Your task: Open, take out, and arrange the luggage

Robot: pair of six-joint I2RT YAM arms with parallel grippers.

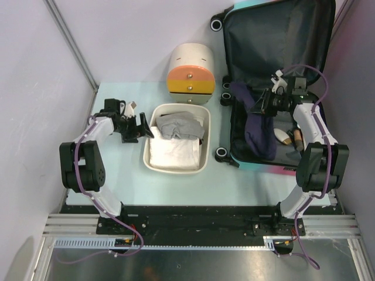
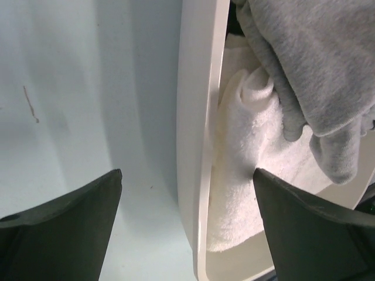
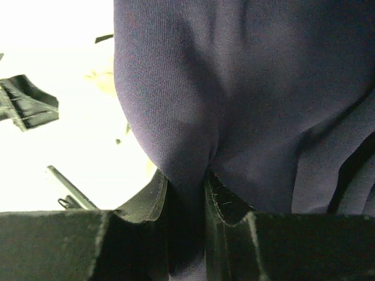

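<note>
Nearest me, the pale blue table (image 1: 117,181) runs up from the black rail near the bottom of the overhead view. At middle left my left gripper (image 1: 139,127) hangs low, its fingers (image 2: 70,216) spread as wide as they go and holding nothing. In the wrist view they stand either side of the rim of the white tub (image 1: 153,165), one over bare table and the other over the tub's inside. A folded white towel (image 1: 173,153) lies in the tub, with a crumpled grey garment (image 1: 183,124) on it toward the upper end.

At middle right my right gripper (image 1: 265,105) is above the luggage's lower shell. The luggage lies open on the right side of the table, with its lower shell flat and its lid raised toward the upper right of the frame, dark lining showing. My right fingers (image 3: 228,228) are pinched narrow on a fold of a navy garment (image 3: 246,88). The cloth runs up between the pads and fills most of the wrist view. From above, the garment drapes down across the lower shell. Just right of it lie a few small pale and brown items (image 1: 288,136), too small to name.

Farthest, at upper centre, a cream cylindrical box (image 1: 190,58) with orange and yellow drawers stands on the table. It is above the tub and left of the luggage.
</note>
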